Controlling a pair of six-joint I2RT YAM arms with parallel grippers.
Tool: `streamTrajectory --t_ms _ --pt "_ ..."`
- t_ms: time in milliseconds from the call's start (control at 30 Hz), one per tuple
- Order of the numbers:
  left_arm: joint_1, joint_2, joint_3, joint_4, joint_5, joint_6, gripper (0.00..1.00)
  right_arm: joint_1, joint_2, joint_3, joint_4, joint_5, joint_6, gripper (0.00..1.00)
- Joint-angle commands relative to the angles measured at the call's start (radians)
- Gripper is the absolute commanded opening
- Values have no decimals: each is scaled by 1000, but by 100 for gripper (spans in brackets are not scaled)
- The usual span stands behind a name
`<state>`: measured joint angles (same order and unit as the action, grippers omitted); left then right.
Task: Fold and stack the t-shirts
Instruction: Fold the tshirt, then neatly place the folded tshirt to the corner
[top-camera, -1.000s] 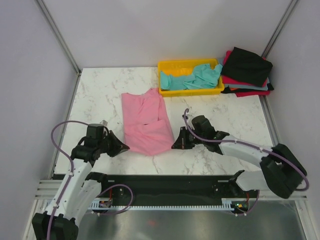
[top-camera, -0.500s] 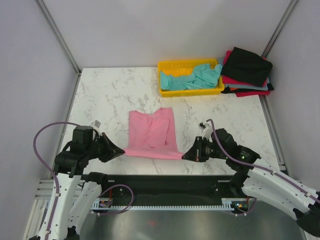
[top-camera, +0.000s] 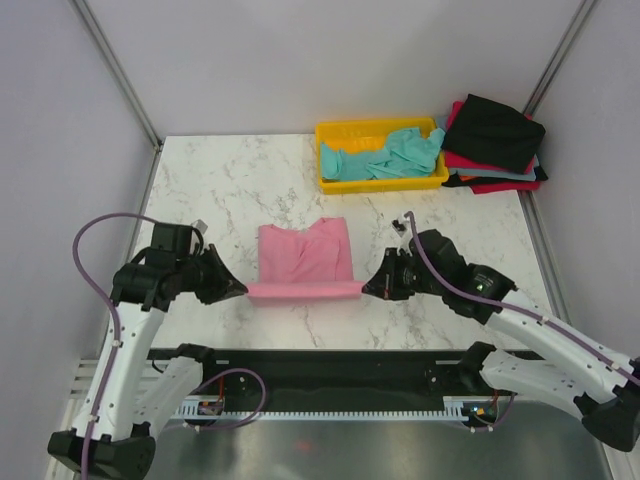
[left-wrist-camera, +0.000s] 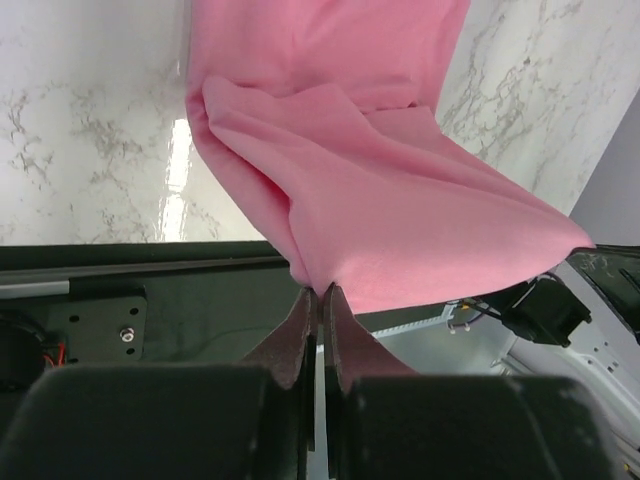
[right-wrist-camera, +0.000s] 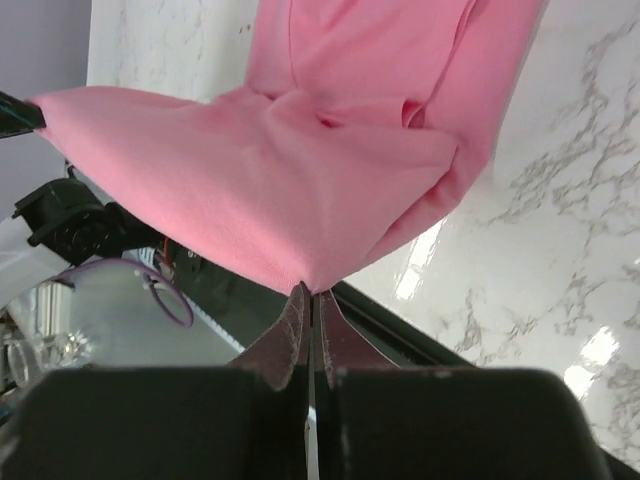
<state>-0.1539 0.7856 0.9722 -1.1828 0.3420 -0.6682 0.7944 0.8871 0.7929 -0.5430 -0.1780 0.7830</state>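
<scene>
Folding the pink shirt (top-camera: 303, 262), in the middle of the table (top-camera: 200, 190): its six-o'clock edge hangs lifted, each corner pinched tight by the left gripper (top-camera: 238, 290) and right gripper (top-camera: 368, 288). Next, likely, both carry that edge toward twelve o'clock evenly, then release.

The left end effector (top-camera: 243, 291) and right end effector (top-camera: 366, 288) have carried the near edge of the pink shirt (top-camera: 303, 262) away from the desk's (top-camera: 200, 190) front.
</scene>
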Motion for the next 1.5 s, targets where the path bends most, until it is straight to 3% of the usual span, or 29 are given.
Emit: streamTrajectory --t_ms 0,333,800,833,900,967,1033,1100,1133,1233,1267,1467 --pt "2 67 72 64 -34 78 2 -24 82 109 -55 110 -140 0" --pt "4 322 161 196 -67 128 2 -188 383 301 21 35 -290 0" --pt "31 743 388 301 -185 191 3 -320 817 546 110 -78 -384 0" --pt "36 777 399 314 -181 202 4 -334 844 561 110 -92 -386 0" --pt "46 907 459 318 -154 217 20 -343 932 603 112 -101 -387 0" --pt "51 1048 553 304 -130 237 38 -351 981 629 121 -100 -386 45" --pt "57 1127 620 290 -118 249 46 -366 1061 690 127 -95 -386 72" --pt "65 1210 726 284 -130 260 59 -383 1120 758 117 -86 -387 78" --pt "66 1230 797 279 -133 275 80 -402 1128 773 109 -84 -389 80" --pt "70 1250 884 189 -162 285 82 -429 1089 731 135 -118 -390 85" --pt "71 1226 870 192 -185 285 82 -434 1039 648 196 -142 -386 87" --pt "74 1014 625 261 -147 265 79 -443 963 360 446 -388 -348 98"
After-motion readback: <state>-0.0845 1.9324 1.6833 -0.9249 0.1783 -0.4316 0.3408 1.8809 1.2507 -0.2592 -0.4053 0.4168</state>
